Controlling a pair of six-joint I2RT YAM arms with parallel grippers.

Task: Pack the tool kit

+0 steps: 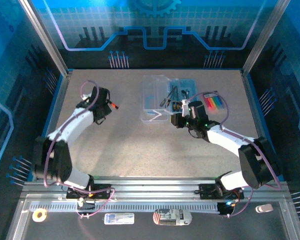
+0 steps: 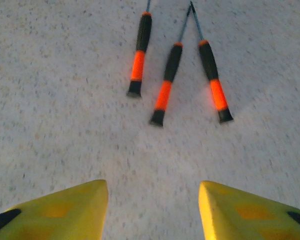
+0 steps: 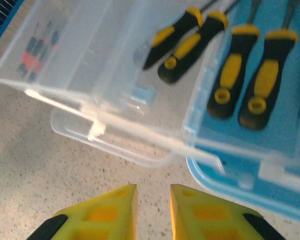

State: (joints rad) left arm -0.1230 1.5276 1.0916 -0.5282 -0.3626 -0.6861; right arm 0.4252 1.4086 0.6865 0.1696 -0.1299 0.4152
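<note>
Near the bottom of the left wrist view, the left gripper [image 2: 152, 210] shows 2 yellow fingertips [image 2: 65, 210] spread well apart, with bare speckled table between them and nothing held. Toward the top of that frame lie 3 small orange-and-black screwdrivers [image 2: 166, 85] flat on the table, handles toward the camera and well apart from the fingertips. The 2 on the right have tips that meet in a narrow V.

From above, the left gripper [image 1: 109, 106] sits left of centre on the grey table [image 1: 130, 145]. The right gripper [image 1: 176, 120] sits right of centre, just below the clear plastic case [image 1: 154, 97], which lies at upper centre.

At the bottom of the right wrist view, the right gripper [image 3: 152, 210] has its 2 yellow fingers nearly together, with a narrow gap between them and nothing pinched. Above it stands the case's clear lid [image 3: 80, 65], filling the upper left. A blue tray [image 3: 290, 150] at the right holds 2 yellow-and-black screwdrivers [image 3: 230, 75] side by side.
</note>
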